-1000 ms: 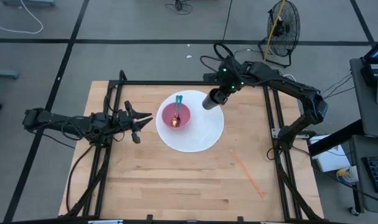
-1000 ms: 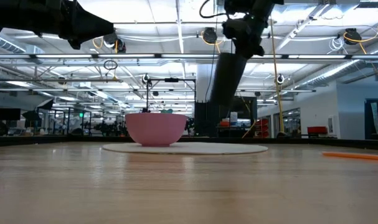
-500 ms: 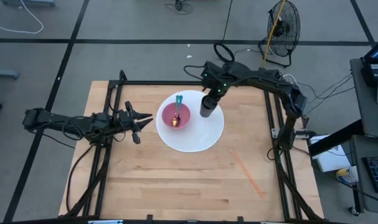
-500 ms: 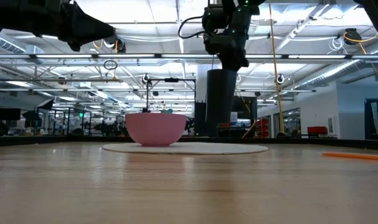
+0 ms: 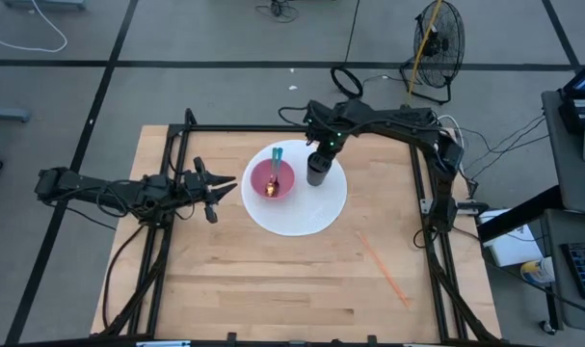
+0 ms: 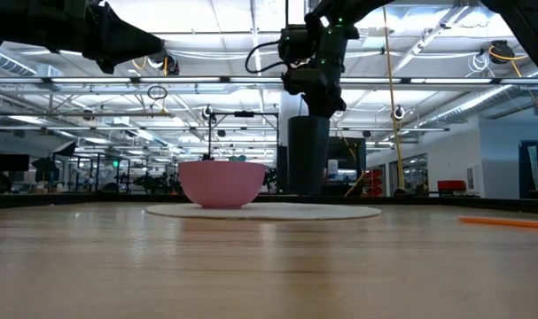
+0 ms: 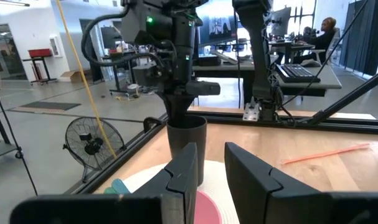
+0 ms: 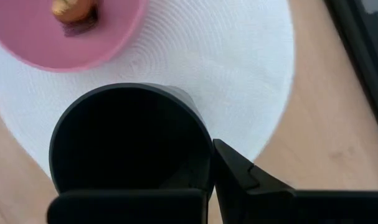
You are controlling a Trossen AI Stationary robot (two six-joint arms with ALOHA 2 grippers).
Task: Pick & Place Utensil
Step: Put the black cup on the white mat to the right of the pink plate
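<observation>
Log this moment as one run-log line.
right end effector: shut on black cup's rim, over white mat | pink bowl: spoon inside | left end effector: waiting beside mat

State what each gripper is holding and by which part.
The right gripper is shut on the black cup, pinching its rim wall, over the white mat. The left gripper holds nothing.

Teal-handled utensil (image 5: pixel 277 156): lies tilted in the pink bowl (image 5: pixel 272 179), handle over the far rim. Pink bowl: upright on the round white mat (image 5: pixel 316 207). Black cup (image 5: pixel 317 171): upright, just beside the bowl, above the mat
</observation>
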